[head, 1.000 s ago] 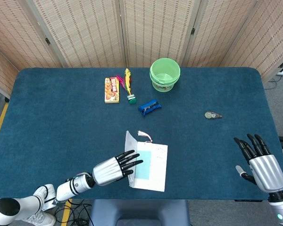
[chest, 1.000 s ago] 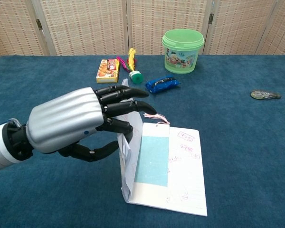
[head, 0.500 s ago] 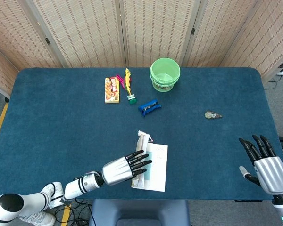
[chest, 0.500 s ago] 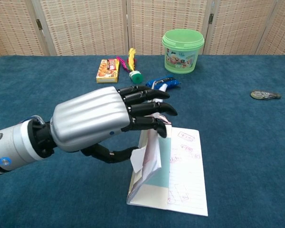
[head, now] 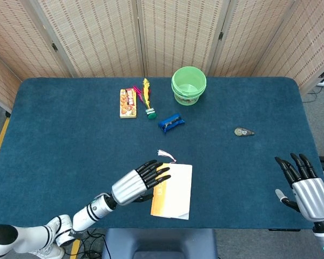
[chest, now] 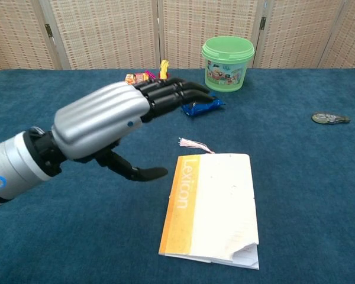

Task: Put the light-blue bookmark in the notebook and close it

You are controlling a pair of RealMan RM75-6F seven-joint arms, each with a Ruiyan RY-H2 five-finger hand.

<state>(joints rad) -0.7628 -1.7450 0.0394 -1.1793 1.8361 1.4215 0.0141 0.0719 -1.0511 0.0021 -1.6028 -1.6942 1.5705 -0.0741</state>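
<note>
Fingers of left hand point(chest: 100, 127) spread, empty, right hand point(head: 308, 190) likewise, one closed notebook point(chest: 210, 208), one tassel point(chest: 192, 144).

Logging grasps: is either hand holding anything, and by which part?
Nothing is held. The left hand hovers open above the closed notebook; the right hand is open too.

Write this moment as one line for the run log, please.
white notebook with orange spine: closed, flat on blue table | bookmark tassel: sticking out at top | left robot hand: open, above table beside notebook | right robot hand: open, idle
</note>
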